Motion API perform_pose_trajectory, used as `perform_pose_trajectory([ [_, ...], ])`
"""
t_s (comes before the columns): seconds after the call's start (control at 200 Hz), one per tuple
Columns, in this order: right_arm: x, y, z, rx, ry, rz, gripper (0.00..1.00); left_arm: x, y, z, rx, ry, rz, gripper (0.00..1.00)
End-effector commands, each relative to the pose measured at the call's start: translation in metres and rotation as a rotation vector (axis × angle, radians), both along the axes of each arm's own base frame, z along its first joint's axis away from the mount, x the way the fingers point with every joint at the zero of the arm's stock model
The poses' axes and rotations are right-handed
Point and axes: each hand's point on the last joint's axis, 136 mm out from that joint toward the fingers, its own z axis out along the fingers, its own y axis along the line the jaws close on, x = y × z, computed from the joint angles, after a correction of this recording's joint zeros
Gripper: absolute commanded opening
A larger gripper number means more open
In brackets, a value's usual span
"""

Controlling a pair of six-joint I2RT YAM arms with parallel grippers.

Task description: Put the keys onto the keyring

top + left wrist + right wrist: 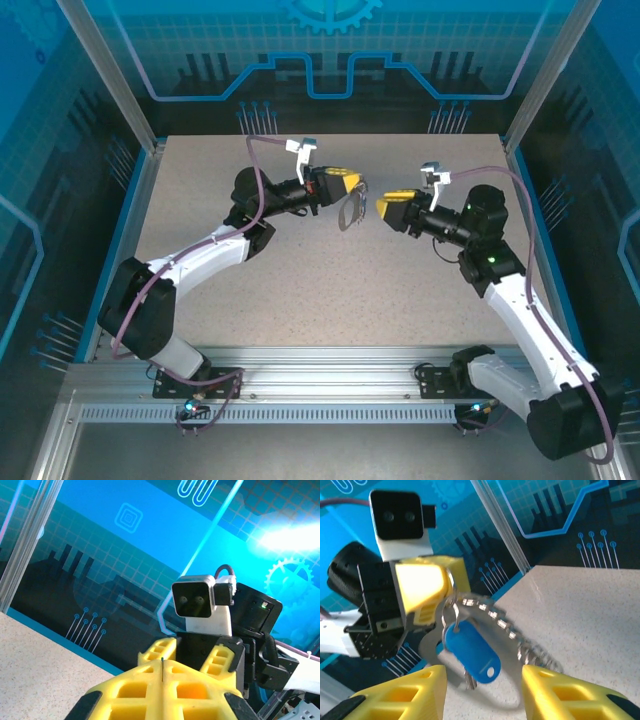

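Just beyond the spread right gripper [485, 692], the key [470, 652] dangles from the keyring [427, 647] pinched in the left gripper [445, 587]; a stray bump could snag the chain [505, 625].

Dangling keyring [350, 213] blocks left gripper [358, 189] from right gripper [379, 208].

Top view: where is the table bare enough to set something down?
Bare: the table between the two forearms, and the far strip by the back wall. Crowded: mid-table, where left hand holds the keyring facing right hand.
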Motion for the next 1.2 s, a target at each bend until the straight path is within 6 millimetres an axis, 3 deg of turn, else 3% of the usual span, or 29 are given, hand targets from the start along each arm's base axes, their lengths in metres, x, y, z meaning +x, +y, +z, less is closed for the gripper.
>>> perform_pose_trajectory([
  [0.0,0.010,0.000,0.041,0.122,-0.071,-0.009,0.48,-0.002,0.005,0.012,-0.059,-0.032,0.028,0.00],
  [0.095,0.014,0.005,0.046,0.154,-0.073,-0.009,0.49,0.001,0.006,0.011,-0.069,-0.025,0.046,0.00],
  [0.1,0.014,0.005,0.055,0.161,-0.094,-0.009,0.49,0.001,0.007,0.011,-0.070,-0.025,0.047,0.00],
  [0.12,0.014,0.006,0.059,0.166,-0.103,-0.008,0.49,0.002,0.007,0.011,-0.072,-0.022,0.051,0.00],
  [0.37,0.020,0.021,0.065,0.202,-0.110,0.007,0.49,0.004,0.006,0.009,-0.100,-0.009,0.061,0.00],
  [0.69,0.026,0.030,0.061,0.211,-0.097,0.024,0.46,0.005,0.005,0.009,-0.112,-0.008,0.062,0.00],
  [1.195,0.027,0.037,0.044,0.196,-0.061,0.045,0.33,0.006,0.004,0.009,-0.114,-0.009,0.061,0.00],
])
